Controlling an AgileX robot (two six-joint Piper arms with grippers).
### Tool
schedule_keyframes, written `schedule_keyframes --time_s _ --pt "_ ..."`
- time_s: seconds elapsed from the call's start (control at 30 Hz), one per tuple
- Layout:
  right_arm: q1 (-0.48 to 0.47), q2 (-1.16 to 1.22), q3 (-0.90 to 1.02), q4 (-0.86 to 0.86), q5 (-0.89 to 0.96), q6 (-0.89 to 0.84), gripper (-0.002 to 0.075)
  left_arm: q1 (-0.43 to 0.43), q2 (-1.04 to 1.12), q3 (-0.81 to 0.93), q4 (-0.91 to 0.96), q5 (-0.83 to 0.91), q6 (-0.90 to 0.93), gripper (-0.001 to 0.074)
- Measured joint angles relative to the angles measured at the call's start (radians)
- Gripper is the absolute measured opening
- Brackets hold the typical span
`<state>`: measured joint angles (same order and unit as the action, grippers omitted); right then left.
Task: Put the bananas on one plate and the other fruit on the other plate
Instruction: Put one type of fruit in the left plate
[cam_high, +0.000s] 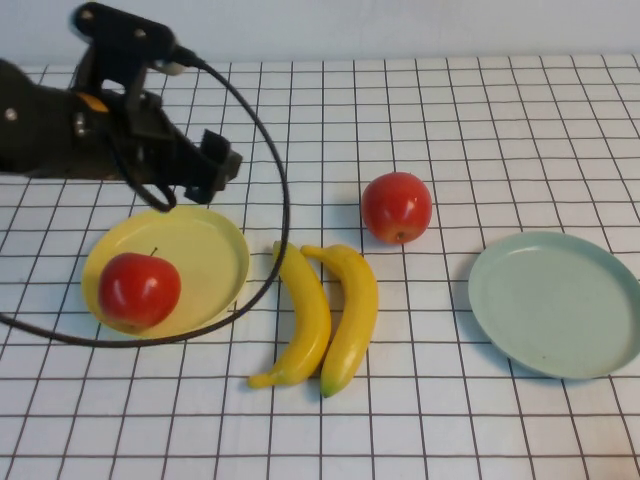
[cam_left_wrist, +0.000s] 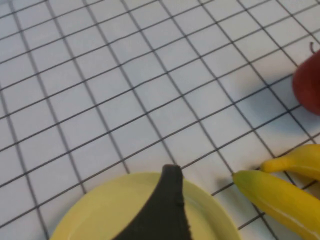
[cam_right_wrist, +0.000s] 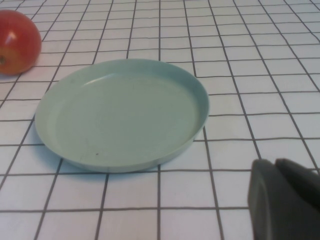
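Note:
One red apple (cam_high: 138, 290) lies on the pale yellow plate (cam_high: 205, 250) at the left. The other apple (cam_high: 397, 207) sits on the table in the middle. Two yellow bananas (cam_high: 305, 315) (cam_high: 352, 315) lie side by side beside the yellow plate. The blue-green plate (cam_high: 557, 303) at the right holds nothing. My left gripper (cam_high: 218, 165) hovers above the yellow plate's far rim, open and empty. One of its fingers (cam_left_wrist: 169, 200) shows over the plate (cam_left_wrist: 100, 210). My right gripper (cam_right_wrist: 275, 165) is shut and empty, near the blue-green plate (cam_right_wrist: 120, 112), and is out of the high view.
A black cable (cam_high: 285, 200) loops from the left arm down around the yellow plate's front edge. The table is a white cloth with a black grid. The left wrist view also shows the banana tips (cam_left_wrist: 280, 197) and the middle apple (cam_left_wrist: 309, 90).

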<state>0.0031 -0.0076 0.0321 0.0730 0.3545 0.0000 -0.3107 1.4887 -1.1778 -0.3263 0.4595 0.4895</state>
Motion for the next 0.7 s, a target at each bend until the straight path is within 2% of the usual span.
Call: schedule_keyframes --time_s 0.17,0.53,0.6,0.7 --pt "0.000 0.000 0.000 0.000 0.000 0.000 -0.0017 -0.069 0.130 -0.205 0.009 0.142 -0.013 0.0669" --pt "0.000 0.000 0.000 0.000 0.000 0.000 -0.0017 -0.161 0.622 -0.945 0.024 0.563 -0.100 0.0669" --pt "0.000 0.000 0.000 0.000 0.000 0.000 -0.0017 -0.182 0.699 -1.034 0.025 0.595 -0.102 0.0669" --pt "0.000 0.000 0.000 0.000 0.000 0.000 -0.0017 -0.201 0.771 -1.079 0.025 0.615 -0.081 0.0669"
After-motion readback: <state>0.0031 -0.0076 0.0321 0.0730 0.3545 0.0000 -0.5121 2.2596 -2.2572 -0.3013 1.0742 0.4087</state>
